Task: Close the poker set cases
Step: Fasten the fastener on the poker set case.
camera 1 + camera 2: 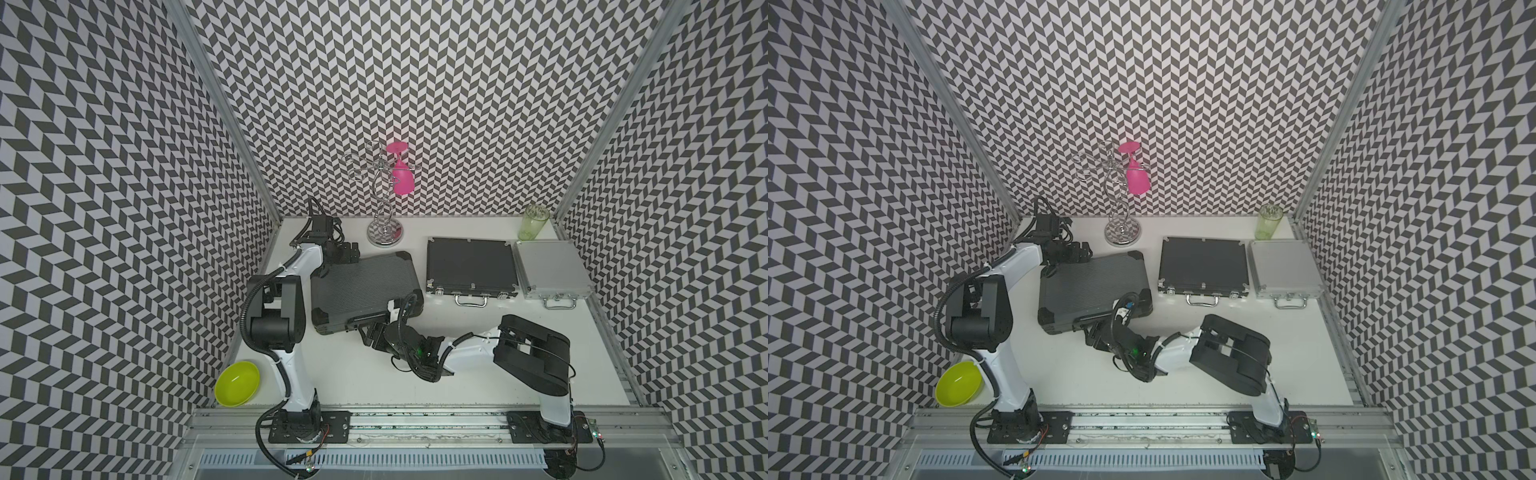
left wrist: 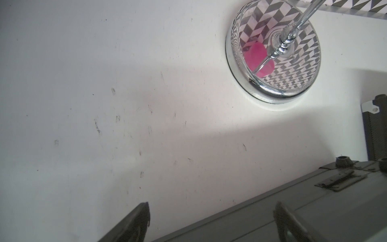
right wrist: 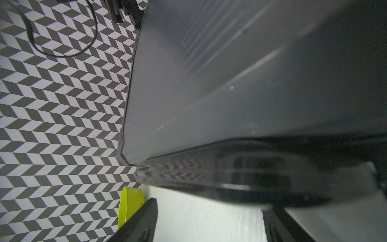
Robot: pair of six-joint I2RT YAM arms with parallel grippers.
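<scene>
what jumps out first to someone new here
The chevron walls dominate, with a pink glass hanging upside down from a chrome rack at the back. Three shut cases line the table: a skewed dark-grey case, a black case, a silver case. A lime bowl sits at the near left corner.

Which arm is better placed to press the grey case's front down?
Probably the right arm: its open jaws sit at the grey case's handle edge; the left arm's are behind, by the hinges.
</scene>
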